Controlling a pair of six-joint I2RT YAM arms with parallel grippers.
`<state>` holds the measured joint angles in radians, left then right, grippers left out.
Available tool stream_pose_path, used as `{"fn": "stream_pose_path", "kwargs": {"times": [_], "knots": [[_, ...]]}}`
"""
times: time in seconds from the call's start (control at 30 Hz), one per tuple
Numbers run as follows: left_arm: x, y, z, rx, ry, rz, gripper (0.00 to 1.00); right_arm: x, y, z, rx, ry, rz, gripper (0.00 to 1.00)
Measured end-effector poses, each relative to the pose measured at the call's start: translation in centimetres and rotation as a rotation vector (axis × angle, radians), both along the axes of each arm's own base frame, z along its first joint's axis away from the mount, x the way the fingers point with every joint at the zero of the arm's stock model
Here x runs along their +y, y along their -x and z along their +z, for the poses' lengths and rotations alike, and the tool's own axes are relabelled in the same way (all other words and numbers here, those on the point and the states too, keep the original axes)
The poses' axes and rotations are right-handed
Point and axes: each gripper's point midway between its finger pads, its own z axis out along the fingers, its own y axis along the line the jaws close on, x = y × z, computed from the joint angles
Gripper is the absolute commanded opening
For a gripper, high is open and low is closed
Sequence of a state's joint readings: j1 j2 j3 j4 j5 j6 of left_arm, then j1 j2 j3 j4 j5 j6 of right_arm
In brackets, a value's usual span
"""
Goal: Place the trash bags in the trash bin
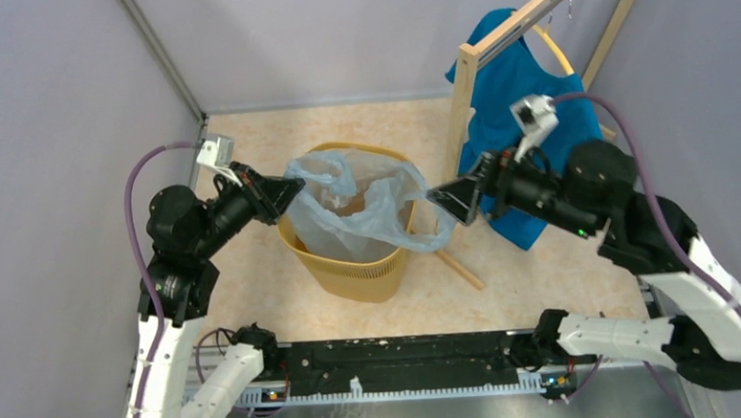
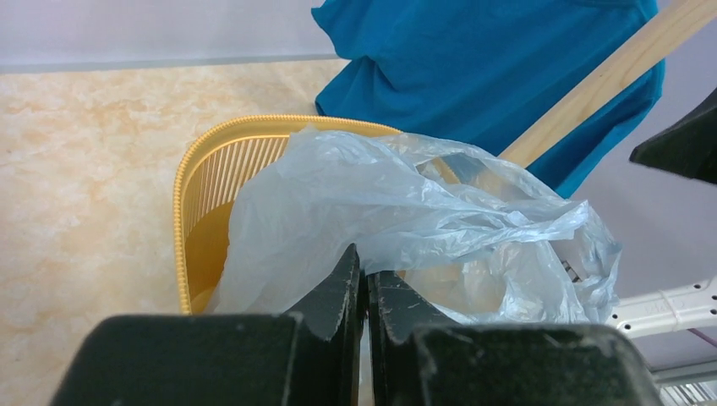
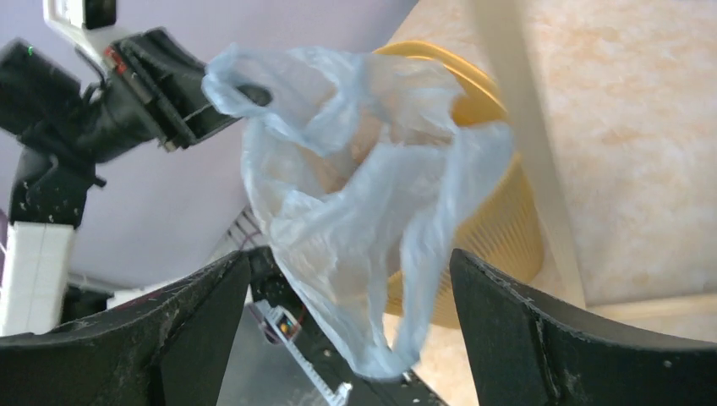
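- Surveying the top view: the trash bag [image 1: 352, 205] is draping over the mouth of the trash bin [image 1: 351, 272] on the counter [image 1: 256, 292]. Its body is sagging partly inside and one flap is trailing outside on the right. The left gripper [image 1: 289, 186] is pinching the bag's left edge. The right gripper [image 1: 448, 210] is hanging spread just beside the right flap. A blue shirt [image 1: 513, 77] is hanging on a wooden rack [image 1: 463, 99] behind.
- Left wrist view: the jaws are pressing together on a fold of film.
- Right wrist view: the jaws are standing wide and gripping nothing.
- Progress, as a judgement: the bag is only partly in, and the outside flap and the held edge are waiting to go in.
- Writing: nothing legible is showing.
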<state>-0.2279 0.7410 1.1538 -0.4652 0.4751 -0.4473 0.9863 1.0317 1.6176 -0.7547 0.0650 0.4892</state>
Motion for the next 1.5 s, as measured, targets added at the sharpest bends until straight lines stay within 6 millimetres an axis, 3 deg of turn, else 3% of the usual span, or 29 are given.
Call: {"fn": "stream_pose_path", "kwargs": {"times": [0.1, 0.17, 0.33, 0.43, 0.53, 0.67, 0.8, 0.87, 1.03, 1.2, 1.33, 1.5], "knots": [[0.1, 0.3, 0.1, -0.029, 0.010, 0.000, 0.11, -3.4, 0.4, -2.3, 0.067, -0.079, -0.129, 0.89], [0.1, 0.6, 0.1, -0.046, 0.015, -0.003, 0.11, -4.3, 0.2, -4.2, 0.119, -0.133, -0.191, 0.89], [0.1, 0.8, 0.5, -0.070, 0.020, -0.002, 0.12, -2.7, -0.9, -7.9, 0.231, -0.177, -0.240, 0.81], [0.2, 0.8, 0.5, -0.066, 0.024, 0.001, 0.13, -1.2, -1.4, -8.8, 0.268, -0.186, -0.234, 0.55], [0.3, 0.8, 0.6, -0.061, 0.036, 0.014, 0.18, 0.7, -1.6, -9.5, 0.309, -0.186, -0.202, 0.36], [0.5, 0.8, 0.6, -0.054, 0.037, 0.027, 0.63, 2.1, -1.5, -9.5, 0.321, -0.194, -0.153, 0.15], [1.3, 0.9, 0.8, -0.034, -0.017, 0.064, 0.92, 2.7, -1.2, -8.7, 0.297, -0.224, -0.107, 0.01], [2.0, 1.1, 2.3, -0.063, -0.054, 0.091, 0.98, 2.8, -1.1, -8.3, 0.277, -0.240, -0.090, 0.00], [3.2, 2.6, 7.3, -0.219, -0.135, 0.116, 0.99, 2.7, -0.9, -7.0, 0.227, -0.269, -0.064, 0.00], [1.4, 4.6, 10.4, -0.368, -0.189, -0.037, 0.99, 2.7, -0.9, -6.7, 0.198, -0.264, -0.058, 0.00], [-0.6, 3.9, 10.1, -0.372, -0.234, -0.175, 0.99, 2.7, -1.0, -6.7, 0.192, -0.257, -0.055, 0.00], [-2.8, 2.8, 7.0, -0.297, -0.281, -0.331, 0.99, 2.8, -1.0, -6.8, 0.191, -0.253, -0.054, 0.00]]}}
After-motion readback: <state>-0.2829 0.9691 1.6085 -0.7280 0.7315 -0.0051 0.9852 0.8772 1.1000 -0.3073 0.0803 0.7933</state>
